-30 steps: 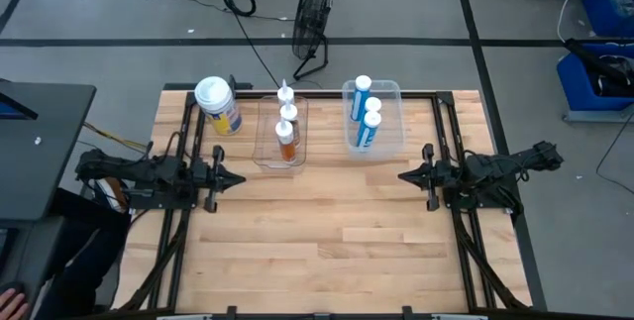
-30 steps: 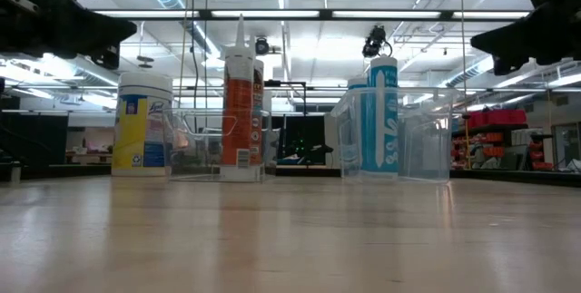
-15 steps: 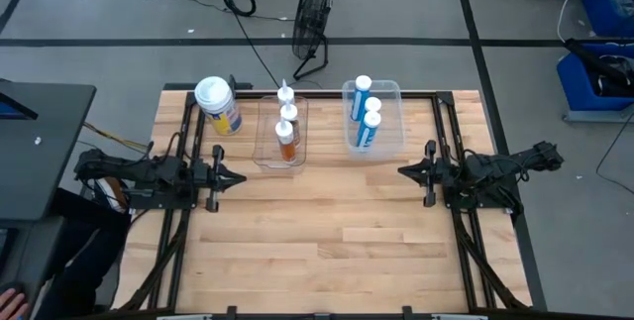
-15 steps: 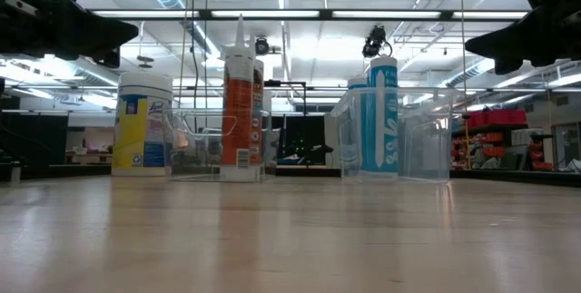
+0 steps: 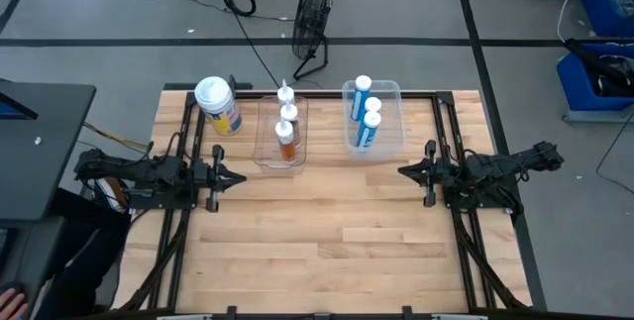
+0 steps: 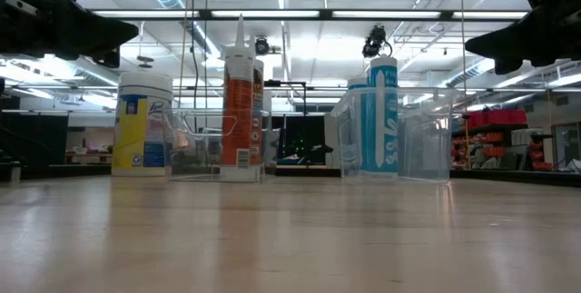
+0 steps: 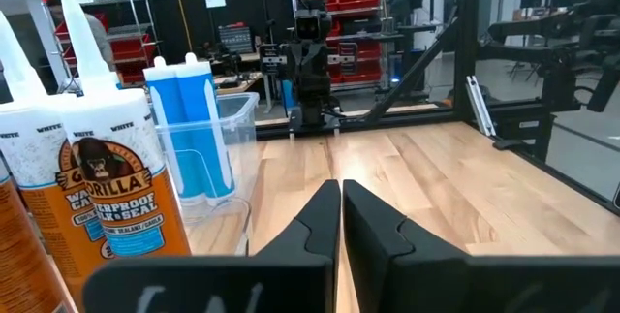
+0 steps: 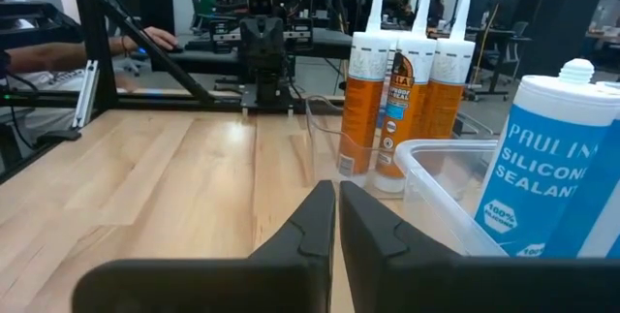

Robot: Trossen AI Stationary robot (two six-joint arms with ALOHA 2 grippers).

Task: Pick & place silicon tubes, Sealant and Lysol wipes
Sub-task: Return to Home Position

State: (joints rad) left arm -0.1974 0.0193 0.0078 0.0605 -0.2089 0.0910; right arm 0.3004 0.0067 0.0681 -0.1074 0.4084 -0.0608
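Note:
The Lysol wipes canister [image 5: 218, 104], white-lidded with a yellow-and-blue label, stands upright on the table at the far left [image 6: 142, 124]. Orange-and-white sealant tubes [image 5: 287, 127] stand upright in a clear bin [image 5: 280, 157]. Blue silicone tubes [image 5: 367, 114] stand in a second clear bin [image 5: 391, 137] to the right. My left gripper [image 5: 242, 178] hovers shut at the table's left, level, pointing right [image 7: 339, 218]. My right gripper [image 5: 402, 172] hovers shut at the table's right, level, pointing left [image 8: 335, 218]. Neither holds anything.
Bare wooden tabletop [image 5: 327, 231] spreads between and in front of the two grippers. A black frame [image 5: 446, 112] runs along the table's edges. A floor fan [image 5: 312, 23] stands beyond the far edge. A person's hand [image 8: 155, 37] shows in the room beyond the table's left side.

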